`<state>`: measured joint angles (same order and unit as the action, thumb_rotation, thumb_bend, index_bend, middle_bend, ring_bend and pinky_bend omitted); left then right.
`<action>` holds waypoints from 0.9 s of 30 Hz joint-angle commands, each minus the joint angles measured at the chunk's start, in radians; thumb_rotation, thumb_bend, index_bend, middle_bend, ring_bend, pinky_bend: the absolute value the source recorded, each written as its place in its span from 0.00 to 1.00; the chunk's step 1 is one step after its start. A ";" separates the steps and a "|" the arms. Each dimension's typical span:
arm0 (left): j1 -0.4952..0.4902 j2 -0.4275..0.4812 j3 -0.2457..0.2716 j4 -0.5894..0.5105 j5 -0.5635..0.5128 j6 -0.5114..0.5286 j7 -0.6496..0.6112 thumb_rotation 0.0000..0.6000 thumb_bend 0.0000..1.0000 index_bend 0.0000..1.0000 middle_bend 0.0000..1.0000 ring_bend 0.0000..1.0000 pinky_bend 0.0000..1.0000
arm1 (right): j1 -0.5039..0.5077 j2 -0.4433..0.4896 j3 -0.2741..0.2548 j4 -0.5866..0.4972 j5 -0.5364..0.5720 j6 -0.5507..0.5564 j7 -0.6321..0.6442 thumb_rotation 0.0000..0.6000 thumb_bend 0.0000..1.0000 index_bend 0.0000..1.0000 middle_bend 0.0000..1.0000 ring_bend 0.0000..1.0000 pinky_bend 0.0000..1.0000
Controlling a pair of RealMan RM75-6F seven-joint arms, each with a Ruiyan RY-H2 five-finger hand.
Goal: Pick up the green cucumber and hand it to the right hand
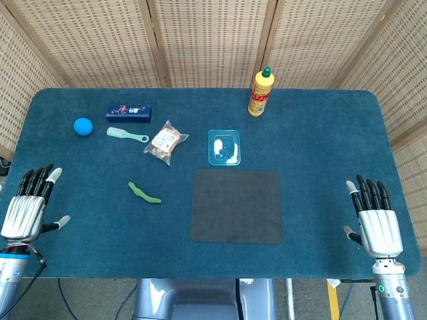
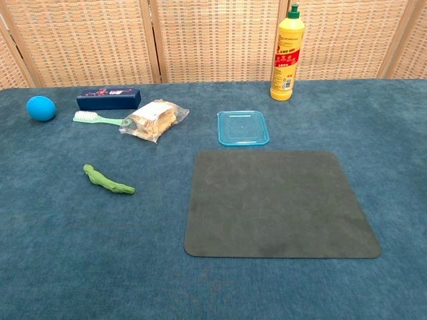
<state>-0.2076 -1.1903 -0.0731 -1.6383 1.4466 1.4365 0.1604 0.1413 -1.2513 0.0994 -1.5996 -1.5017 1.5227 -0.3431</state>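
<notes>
Cucumber (image 1: 144, 193) lies on counter (image 1: 320, 127), just left of dark mat (image 1: 237, 205), untouched. Left robot hand (image 1: 27, 208) & right robot hand (image 1: 375, 223) both released, fingers spread, at counter's edges.

Bright even light, soft faint shadows, sharp focus, no glare.

A table (image 1: 320, 127) covered in dark teal carpet-like cloth stands before a woven wicker folding screen (image 1: 213, 40) with pale wooden frames, evenly lit.

Blue-carpeted table (image 1: 320, 127) bears cucumber (image 1: 144, 193), mat (image 1: 237, 205), bottle (image 1: 261, 93), ball (image 1: 83, 126).
</notes>
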 commanded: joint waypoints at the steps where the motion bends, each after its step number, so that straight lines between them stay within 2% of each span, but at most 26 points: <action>1: -0.003 0.001 0.003 0.006 0.007 -0.006 -0.007 1.00 0.00 0.00 0.00 0.00 0.00 | 0.000 0.000 0.000 0.000 0.000 -0.001 -0.001 1.00 0.00 0.00 0.00 0.00 0.00; 8: -0.050 -0.010 -0.001 0.060 0.029 -0.071 -0.031 1.00 0.00 0.00 0.00 0.00 0.00 | -0.001 -0.001 0.000 -0.001 0.001 -0.003 -0.003 1.00 0.00 0.00 0.00 0.00 0.00; 13: -0.126 -0.041 -0.008 0.114 0.010 -0.201 -0.009 1.00 0.01 0.01 0.00 0.00 0.00 | -0.001 -0.004 0.002 0.002 0.014 -0.011 -0.009 1.00 0.00 0.00 0.00 0.00 0.00; 20: -0.246 -0.121 0.000 0.269 0.091 -0.316 -0.005 1.00 0.18 0.26 0.00 0.00 0.00 | 0.000 -0.011 0.012 0.006 0.036 -0.016 -0.028 1.00 0.00 0.00 0.00 0.00 0.00; 23: -0.328 -0.204 0.001 0.406 0.135 -0.385 -0.074 1.00 0.25 0.35 0.00 0.00 0.00 | 0.002 -0.020 0.018 0.018 0.062 -0.029 -0.042 1.00 0.00 0.00 0.00 0.00 0.00; 27: -0.377 -0.267 0.015 0.529 0.176 -0.402 -0.169 1.00 0.31 0.40 0.00 0.00 0.00 | 0.004 -0.026 0.025 0.027 0.080 -0.035 -0.051 1.00 0.00 0.00 0.00 0.00 0.00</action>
<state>-0.5290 -1.3950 -0.0693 -1.2020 1.5788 1.0694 0.0628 0.1442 -1.2755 0.1222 -1.5752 -1.4256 1.4901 -0.3915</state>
